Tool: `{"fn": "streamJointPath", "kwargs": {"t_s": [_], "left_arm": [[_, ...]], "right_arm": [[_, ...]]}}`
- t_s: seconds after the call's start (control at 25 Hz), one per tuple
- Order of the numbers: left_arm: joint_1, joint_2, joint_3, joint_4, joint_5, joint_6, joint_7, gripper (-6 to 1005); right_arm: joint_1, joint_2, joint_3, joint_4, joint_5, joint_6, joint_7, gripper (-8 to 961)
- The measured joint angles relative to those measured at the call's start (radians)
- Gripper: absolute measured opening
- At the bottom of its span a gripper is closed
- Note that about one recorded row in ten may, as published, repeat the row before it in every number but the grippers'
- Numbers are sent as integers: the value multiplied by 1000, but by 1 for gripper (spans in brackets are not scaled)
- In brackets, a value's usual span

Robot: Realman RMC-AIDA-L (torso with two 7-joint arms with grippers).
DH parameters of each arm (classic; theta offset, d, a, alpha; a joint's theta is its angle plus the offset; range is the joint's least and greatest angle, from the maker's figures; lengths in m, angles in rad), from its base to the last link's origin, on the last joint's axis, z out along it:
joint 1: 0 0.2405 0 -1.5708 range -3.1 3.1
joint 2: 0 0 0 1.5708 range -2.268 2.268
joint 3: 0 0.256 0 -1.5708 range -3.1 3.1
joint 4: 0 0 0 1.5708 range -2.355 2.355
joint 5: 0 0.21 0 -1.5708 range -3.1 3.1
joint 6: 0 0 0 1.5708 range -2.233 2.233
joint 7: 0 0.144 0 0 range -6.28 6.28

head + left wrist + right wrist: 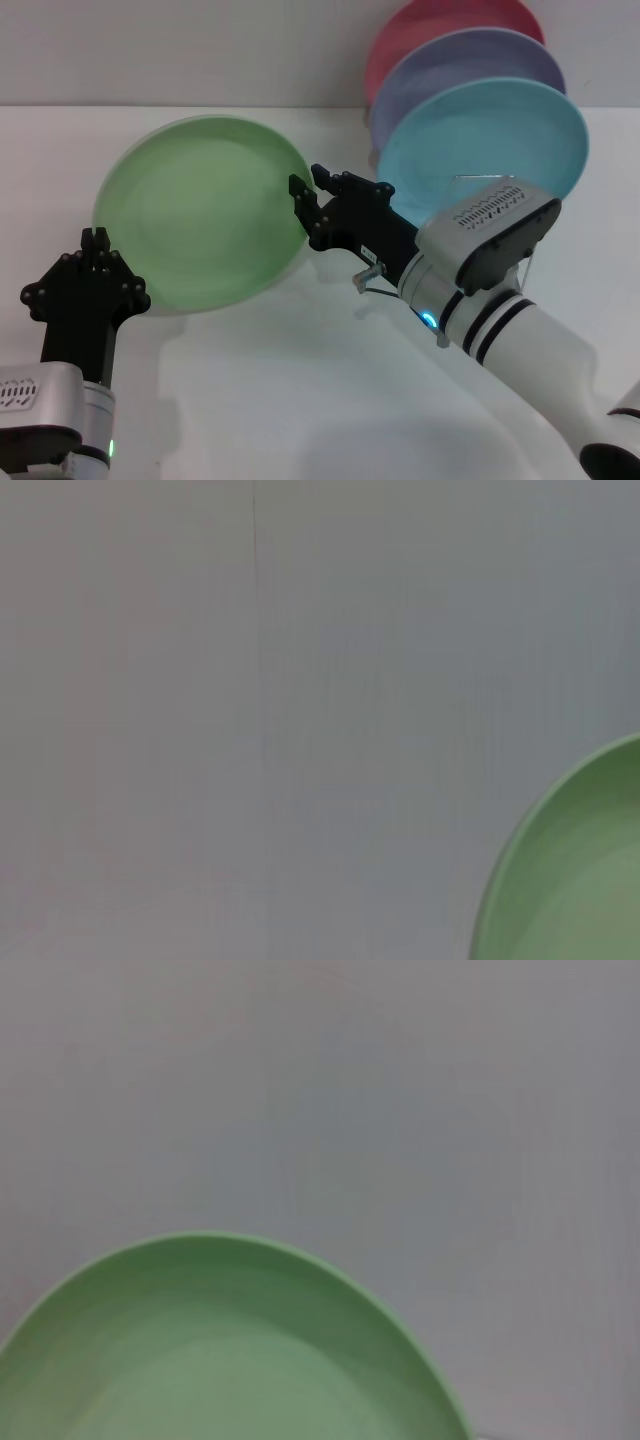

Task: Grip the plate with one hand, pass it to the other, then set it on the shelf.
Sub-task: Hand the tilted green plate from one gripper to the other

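Note:
The light green plate [200, 215] is held tilted above the white table, its face toward the head camera. My right gripper [308, 213] is shut on its right rim, one finger in front and one behind. The same plate [220, 1350] fills the lower part of the right wrist view. My left gripper [95, 242] is shut on the plate's left rim. A slice of the plate [575, 870] shows in a corner of the left wrist view. The thin wire shelf [487, 177] stands at the right, behind my right wrist.
A cyan plate [480, 145], a purple plate [470, 65] and a pink plate [440, 25] stand upright in the shelf at the back right. The white table [300, 400] stretches below both arms. A pale wall lies behind.

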Motion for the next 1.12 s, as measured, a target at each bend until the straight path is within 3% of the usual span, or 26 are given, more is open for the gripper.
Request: {"fn": "streamJointPath", "kwargs": {"t_s": [1.12], "left_arm": [[-18, 0, -5, -4, -4, -15, 10, 119]], "right_arm": [[-4, 0, 32, 7, -5, 47, -52, 188]]}}
